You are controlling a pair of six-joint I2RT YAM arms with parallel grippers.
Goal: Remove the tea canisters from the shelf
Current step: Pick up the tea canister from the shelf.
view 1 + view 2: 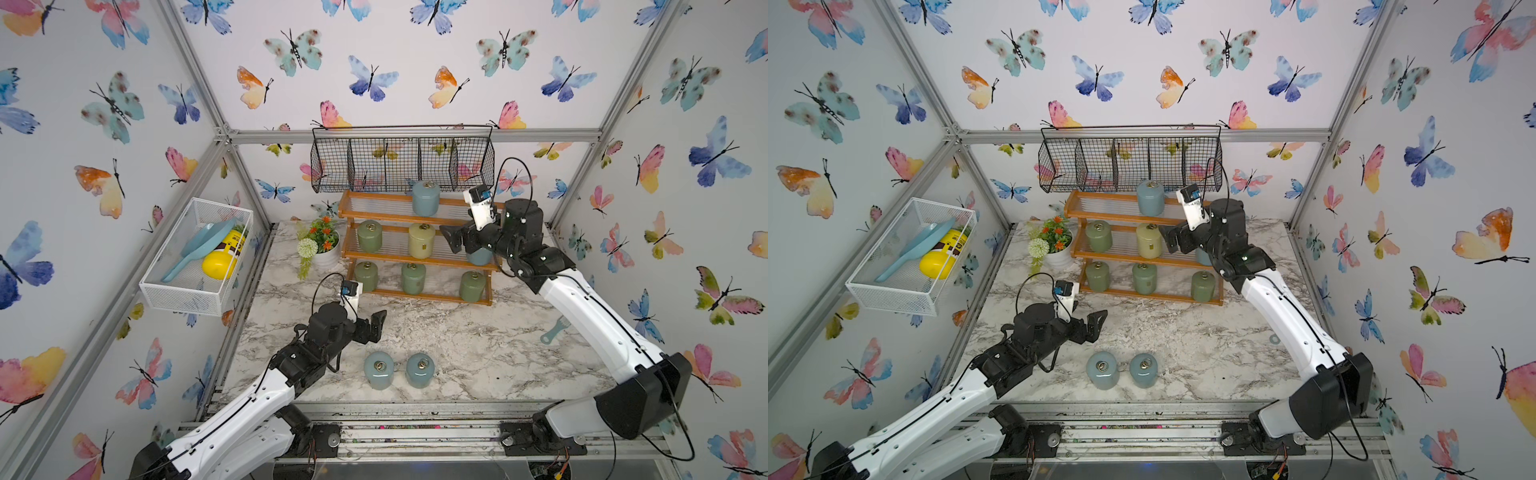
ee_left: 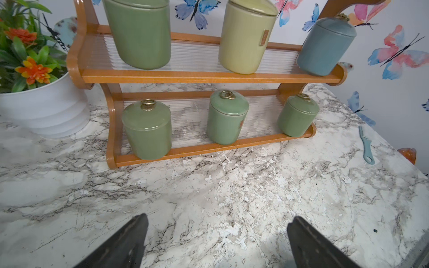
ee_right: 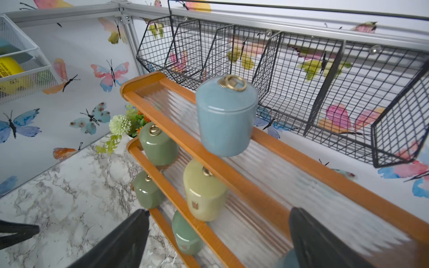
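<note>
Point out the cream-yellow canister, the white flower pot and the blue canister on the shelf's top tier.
cream-yellow canister [image 1: 422, 244]: a top view, side wall.
white flower pot [image 1: 329, 257]: a top view, front wall.
top-tier blue canister [image 3: 226, 125]: right wrist view, side wall.

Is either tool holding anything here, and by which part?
Nothing is held: the left tool and the right tool both stand open and empty.

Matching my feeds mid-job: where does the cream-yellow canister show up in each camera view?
In a top view: cream-yellow canister, centre of the middle tier of the shelf.
In a top view: same spot.
Left wrist: middle tier, between sage green canister and pale blue canister.
Right wrist: one tier below the top-tier blue canister.
Shared landmark: the sage green canister beside it, in all four views.
</note>
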